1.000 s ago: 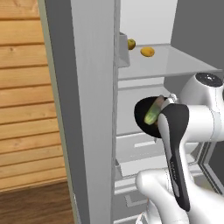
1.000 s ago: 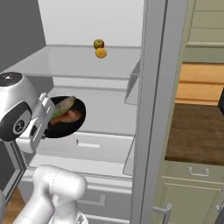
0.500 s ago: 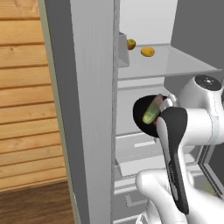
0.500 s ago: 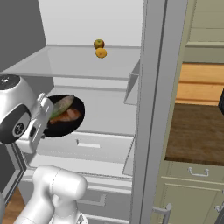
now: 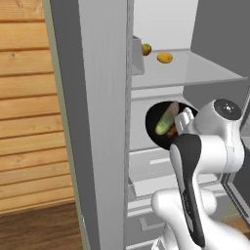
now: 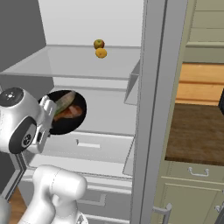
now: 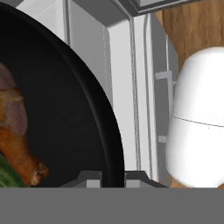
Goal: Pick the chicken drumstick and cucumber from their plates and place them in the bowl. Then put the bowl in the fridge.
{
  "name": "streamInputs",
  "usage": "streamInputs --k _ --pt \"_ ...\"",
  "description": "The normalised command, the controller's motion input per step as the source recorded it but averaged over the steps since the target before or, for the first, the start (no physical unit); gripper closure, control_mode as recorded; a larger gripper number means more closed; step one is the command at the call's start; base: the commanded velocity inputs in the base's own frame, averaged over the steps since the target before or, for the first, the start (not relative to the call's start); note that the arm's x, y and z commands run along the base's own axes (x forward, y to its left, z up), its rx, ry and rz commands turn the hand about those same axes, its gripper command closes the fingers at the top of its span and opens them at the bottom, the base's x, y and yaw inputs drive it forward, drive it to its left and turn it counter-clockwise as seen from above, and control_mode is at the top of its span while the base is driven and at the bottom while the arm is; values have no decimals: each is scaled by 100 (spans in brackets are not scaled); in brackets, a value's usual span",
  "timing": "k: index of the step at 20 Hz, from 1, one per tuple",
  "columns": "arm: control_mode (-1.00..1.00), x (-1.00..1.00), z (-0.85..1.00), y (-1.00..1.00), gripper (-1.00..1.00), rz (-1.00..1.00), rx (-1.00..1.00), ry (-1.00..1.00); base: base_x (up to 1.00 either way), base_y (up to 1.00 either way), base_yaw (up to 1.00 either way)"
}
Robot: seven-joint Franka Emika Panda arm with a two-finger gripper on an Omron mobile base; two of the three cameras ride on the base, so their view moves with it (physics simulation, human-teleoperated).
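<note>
My gripper (image 7: 113, 178) is shut on the rim of the glossy black bowl (image 7: 70, 100). In the bowl lie the reddish-brown chicken drumstick (image 7: 15, 131) and the green cucumber (image 7: 6, 176). From the base cameras the bowl (image 5: 155, 128) (image 6: 74, 124) hangs tipped towards me inside the open fridge (image 5: 93, 97), just under its glass shelf. The pale cucumber (image 5: 165, 119) (image 6: 63, 102) rests above the drumstick (image 6: 71, 112). The plates are out of view.
A yellow-orange fruit and a darker, greenish one sit on the glass shelf (image 6: 65, 63) above the bowl. White drawers (image 6: 87, 146) fill the fridge below it. A wooden wall (image 5: 27, 122) stands left of the door. Green cabinets and a wooden counter (image 6: 197, 135) stand at the right.
The wrist has sunk a little and the bowl has shifted slightly inside the fridge opening, with the gripper still shut on it. The food has stayed in the bowl.
</note>
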Motion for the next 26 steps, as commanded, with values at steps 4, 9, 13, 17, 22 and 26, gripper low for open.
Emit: streamInputs --k 4,9,13,17,22,26 --pt "-100 90 -19 0 100 0 0 0 0 0 0" --pt "-100 54 -53 0 100 -1 0 0 0 0 0" --pt "-100 43 -51 0 100 -4 0 0 0 0 0" --pt "-100 61 -17 -2 100 0 0 1 0 0 0" --pt "-100 73 -1 0 100 0 0 13 0 0 0" --pt "-100 64 0 0 100 0 0 3 0 0 0"
